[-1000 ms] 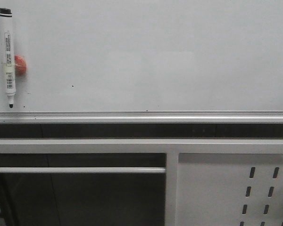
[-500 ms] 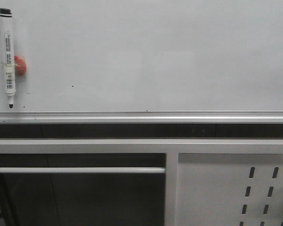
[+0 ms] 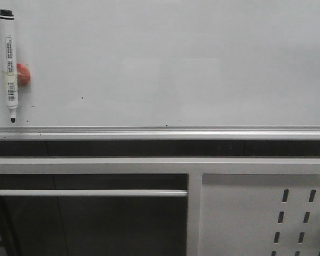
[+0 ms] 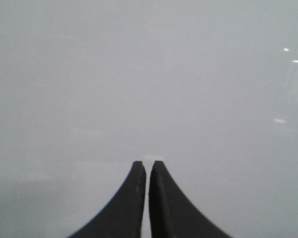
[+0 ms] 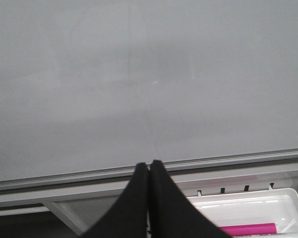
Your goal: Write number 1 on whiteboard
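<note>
The left gripper (image 4: 147, 166), a pair of curved black fingers (image 4: 135, 188) seen only in its own wrist view, has its tips drawn together with just a hairline slit between them; nothing is held. It points at a plain, glossy grey-white surface that fills that whole view, and whether the tips touch it cannot be told.

The right gripper (image 5: 149, 165), likewise a pair of black curved fingers (image 5: 164, 198), is pressed fully together and grips nothing. It points toward the large glossy grey-white whiteboard (image 5: 139, 74), its tips lying in line with the board's silver aluminium edge rail (image 5: 238, 157). Beyond that rail from the board sits a white plastic tray (image 5: 288, 198) holding a magenta-barrelled marker (image 5: 248, 229).

In the front view neither arm appears. The whiteboard (image 3: 176, 64) takes up the upper half, its aluminium rail (image 3: 160, 131) running along the lower edge. No stroke for the number 1 shows on the board. At the board's far left edge a white marker pen with a black cap end and black tip (image 3: 9, 64) hangs upright against the surface, tip down and just above the rail, with a small red round object (image 3: 23, 74) touching its right side. A few tiny dark specks (image 3: 82, 97) lie on the board right of the pen. Below the rail are a white metal frame with a horizontal bar (image 3: 90, 193) and, toward the right, a grey perforated metal panel with slots (image 3: 245, 213).
</note>
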Controlling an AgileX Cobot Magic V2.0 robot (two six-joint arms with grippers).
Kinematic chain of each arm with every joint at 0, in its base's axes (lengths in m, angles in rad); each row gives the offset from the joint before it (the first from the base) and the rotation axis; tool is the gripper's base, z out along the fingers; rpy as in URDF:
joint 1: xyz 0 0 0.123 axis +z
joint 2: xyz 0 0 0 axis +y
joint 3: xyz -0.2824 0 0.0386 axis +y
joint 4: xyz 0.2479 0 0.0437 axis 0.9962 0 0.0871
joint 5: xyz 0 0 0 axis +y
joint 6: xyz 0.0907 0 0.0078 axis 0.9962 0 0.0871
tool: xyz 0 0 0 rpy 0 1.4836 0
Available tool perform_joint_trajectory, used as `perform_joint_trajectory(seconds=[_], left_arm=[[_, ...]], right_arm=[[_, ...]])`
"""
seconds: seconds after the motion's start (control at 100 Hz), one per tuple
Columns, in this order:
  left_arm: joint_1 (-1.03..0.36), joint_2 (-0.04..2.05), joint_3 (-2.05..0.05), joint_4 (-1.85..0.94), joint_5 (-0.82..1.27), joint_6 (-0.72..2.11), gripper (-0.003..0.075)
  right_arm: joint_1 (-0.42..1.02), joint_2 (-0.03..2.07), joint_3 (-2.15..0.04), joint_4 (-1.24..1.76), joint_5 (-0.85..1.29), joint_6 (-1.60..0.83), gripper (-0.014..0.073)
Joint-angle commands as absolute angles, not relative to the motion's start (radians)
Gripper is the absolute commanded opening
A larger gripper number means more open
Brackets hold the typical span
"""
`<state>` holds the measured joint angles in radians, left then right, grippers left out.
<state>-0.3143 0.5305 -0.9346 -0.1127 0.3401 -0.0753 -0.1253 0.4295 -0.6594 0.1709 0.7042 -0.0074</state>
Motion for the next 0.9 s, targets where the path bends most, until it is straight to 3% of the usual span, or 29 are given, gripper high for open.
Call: perform_joint_trajectory(seconds=[0.0,0.24,0.51,0.6,0.7,0.89], left_arm=[[-0.339,0.594,-0.966,-0.092,0.246,-0.056,-0.0018],[-0.339,0.739,-0.878,-0.080,0.207,-0.022,0.0001],[-0.339,0.756,-0.680,-0.082,0.166,0.026,0.0313],[-0.339,0.756,-0.614,-0.112,0.149,0.025,0.0366],[-0.350,0.756,-0.525,-0.110,0.000,0.025,0.0367],[-0.423,0.756,-0.305,-0.007,-0.486,0.025,0.0363]], right_arm=[[-0.130,0.453,-0.693,0.180,0.605,-0.011,-0.0071],[-0.125,0.468,-0.693,0.180,0.531,-0.012,-0.0071],[-0.033,0.470,-0.691,0.180,0.507,-0.012,-0.0071],[-0.028,0.470,-0.691,0.180,0.516,-0.012,-0.0071],[-0.028,0.470,-0.691,0.180,0.517,-0.012,-0.0071],[-0.028,0.470,-0.691,0.180,0.537,-0.012,-0.0071]])
